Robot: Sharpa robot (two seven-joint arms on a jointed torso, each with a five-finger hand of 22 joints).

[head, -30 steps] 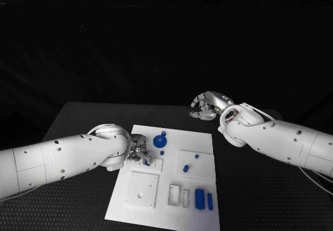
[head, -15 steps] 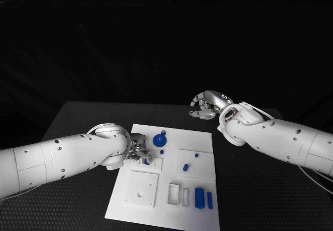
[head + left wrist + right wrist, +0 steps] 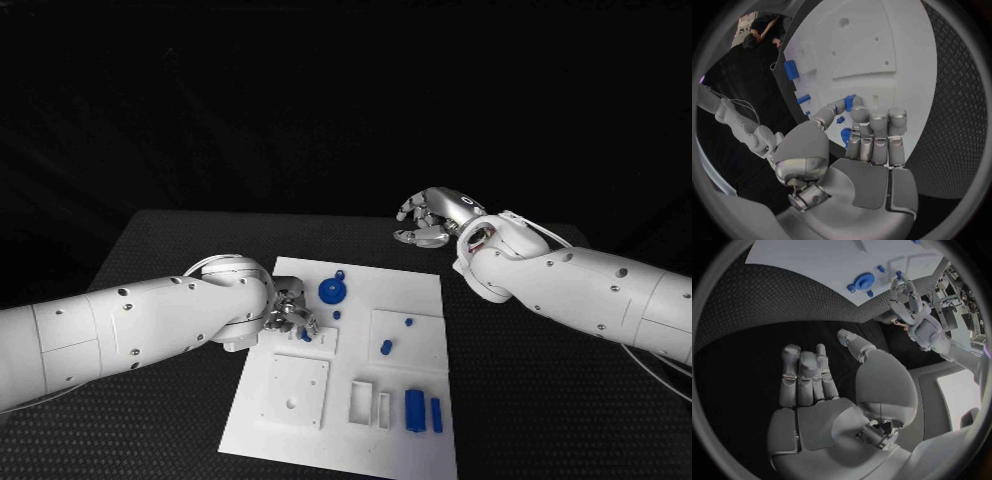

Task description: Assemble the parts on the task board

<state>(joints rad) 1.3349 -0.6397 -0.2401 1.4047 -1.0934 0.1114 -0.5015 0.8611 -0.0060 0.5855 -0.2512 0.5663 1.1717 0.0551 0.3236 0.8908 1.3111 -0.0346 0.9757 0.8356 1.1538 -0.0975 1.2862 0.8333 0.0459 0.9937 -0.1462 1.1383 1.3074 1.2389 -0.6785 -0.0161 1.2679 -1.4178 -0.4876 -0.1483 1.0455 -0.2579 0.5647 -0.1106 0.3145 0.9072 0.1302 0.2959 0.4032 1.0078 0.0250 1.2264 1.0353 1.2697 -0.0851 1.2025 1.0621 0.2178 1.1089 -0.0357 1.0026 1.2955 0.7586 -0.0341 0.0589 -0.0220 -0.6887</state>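
Note:
The white task board (image 3: 392,292) lies in the middle of the table. My left hand (image 3: 287,320) is low over the board's left edge; its thumb and a finger pinch a small blue part (image 3: 849,102). A round blue part (image 3: 333,292) with a small knob lies just beyond that hand, and also shows in the right wrist view (image 3: 862,280). Small blue pegs (image 3: 387,349) stand near the board's middle, and two blue bars (image 3: 415,412) lie at its near right. My right hand (image 3: 430,222) hovers off the board past its far right corner, holding nothing.
Raised white square plates (image 3: 294,393) and narrow slotted frames (image 3: 361,403) sit on the board's near half. Black textured table (image 3: 534,400) surrounds the board on all sides. The right forearm (image 3: 577,285) reaches over the table's right part.
The left hand has shifted only slightly at the board's left edge. The right hand has stayed still.

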